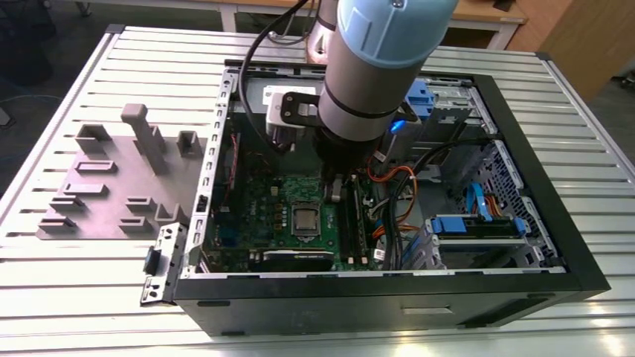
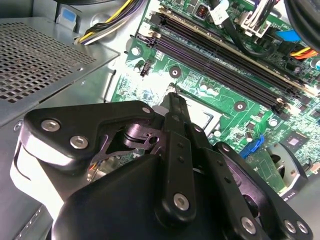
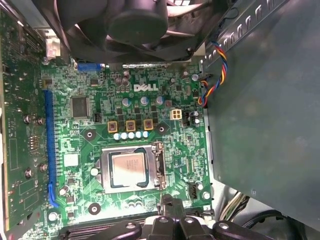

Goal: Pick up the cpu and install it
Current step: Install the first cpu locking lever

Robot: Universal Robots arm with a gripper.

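Note:
The cpu [image 3: 128, 168], a small silvery square chip with a pale rim, lies flat in the socket on the green motherboard [image 3: 100, 125]; in the exterior view the cpu [image 1: 303, 218] sits in the near left part of the open computer case. My gripper [image 3: 167, 201] hangs just beside the socket's lever side, a little above the board, apart from the chip. Its fingertips [image 2: 172, 96] meet in one narrow point with nothing between them. In the exterior view the gripper [image 1: 337, 192] reaches down into the case under the grey arm.
The black case [image 1: 387, 279] lies open on a slatted metal table. A black fan [image 3: 135, 22] sits past the socket, and dark memory slots [image 2: 220, 60] run beside it. Coloured cables [image 1: 397, 178] and blue drive brackets [image 1: 476, 223] crowd the exterior view's right. A grey fixture plate [image 1: 109, 186] lies left.

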